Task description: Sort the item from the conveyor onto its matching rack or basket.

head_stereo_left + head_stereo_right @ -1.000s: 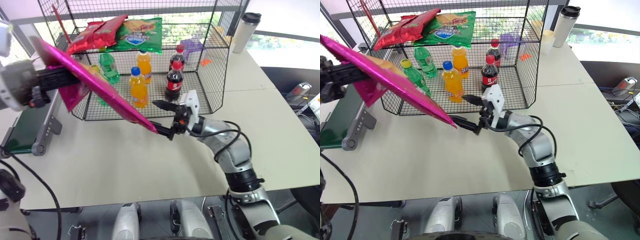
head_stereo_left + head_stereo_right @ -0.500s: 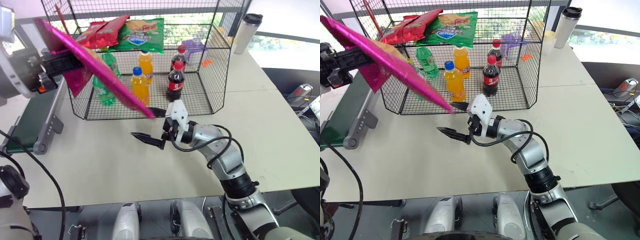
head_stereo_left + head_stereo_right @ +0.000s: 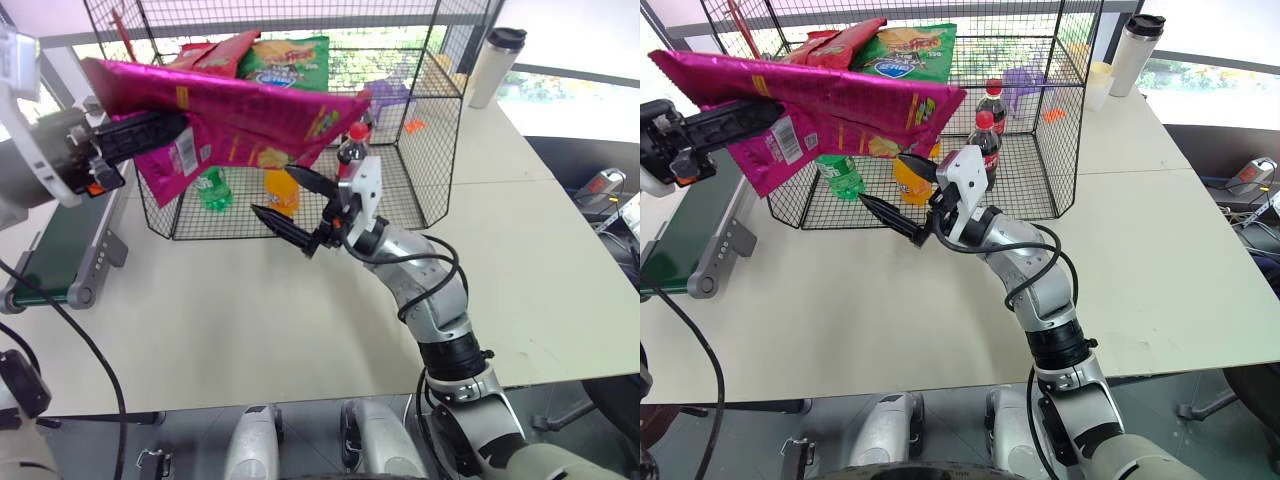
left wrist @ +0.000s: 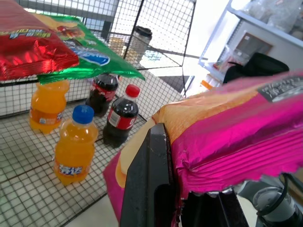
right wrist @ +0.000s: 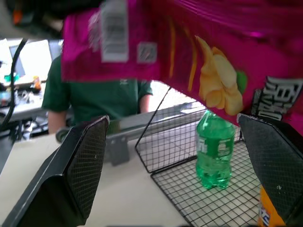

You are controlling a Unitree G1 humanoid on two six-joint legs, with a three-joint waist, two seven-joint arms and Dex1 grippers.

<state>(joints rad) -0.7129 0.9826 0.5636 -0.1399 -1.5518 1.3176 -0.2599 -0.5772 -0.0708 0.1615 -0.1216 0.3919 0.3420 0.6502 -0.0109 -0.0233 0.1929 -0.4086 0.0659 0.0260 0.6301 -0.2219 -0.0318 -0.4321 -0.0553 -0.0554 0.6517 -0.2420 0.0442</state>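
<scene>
Magenta crisp bag [image 3: 235, 112] is pinched at one end in the left gripper [image 3: 150, 133], fingers pressed together on the foil, and is held in the air in front of the wire rack [image 3: 445, 120], clear of the tabletop [image 3: 240, 320] and the conveyor [image 3: 55, 255]. Change over the last second: the bag was hanging steeply, edge-on, its low corner down near the right gripper; it has since swung up and now lies close to level with its printed face showing, its far end reaching across at the height of the upper shelf, where the red snack bags [image 3: 205, 55] and the green snack bag [image 3: 290, 65] lie. The right gripper [image 3: 300, 205] stands wide open beneath the bag, holding nothing; it was already open near the lower corner and has come up and in toward the bag's underside. Bottles [image 3: 352, 150] stand on the lower floor. Judgement: item is lifted and oriented for the snack shelf, not yet placed. Next move likely needs the free end supported or guided over the shelf's front edge; the floppy foil may sag or catch on the wire.
</scene>
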